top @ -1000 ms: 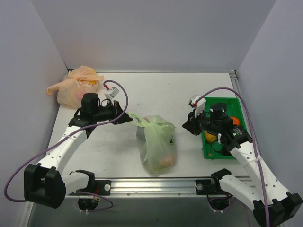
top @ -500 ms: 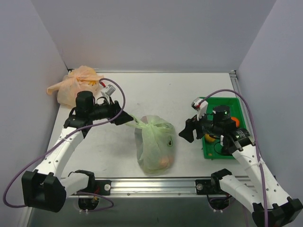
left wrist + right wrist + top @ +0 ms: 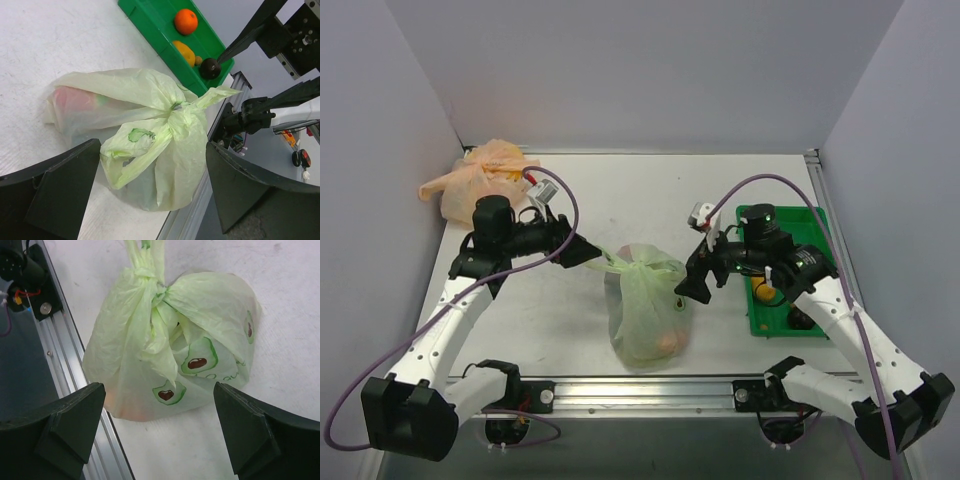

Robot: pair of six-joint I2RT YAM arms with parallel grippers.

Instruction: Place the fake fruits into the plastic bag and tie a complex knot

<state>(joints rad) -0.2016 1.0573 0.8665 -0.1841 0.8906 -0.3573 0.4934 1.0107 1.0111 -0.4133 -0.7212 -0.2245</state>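
The plastic bag point(image 3: 648, 310) lies by the table's near edge, between the arms, its handles tied in a knot point(image 3: 152, 290) over the fake fruits point(image 3: 667, 342), so tying looks done. The left gripper point(image 3: 585, 250) and right gripper point(image 3: 688, 284) flank it, jaws wide and empty, apparently sparing the knot; an orange point(image 3: 185, 21) sits in the green tray point(image 3: 752, 322) at right.

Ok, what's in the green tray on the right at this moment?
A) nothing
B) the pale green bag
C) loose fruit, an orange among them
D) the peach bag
C: the left wrist view shows an orange and a yellow fruit lying in the green tray, while the pale green bag lies knotted on the table outside it.
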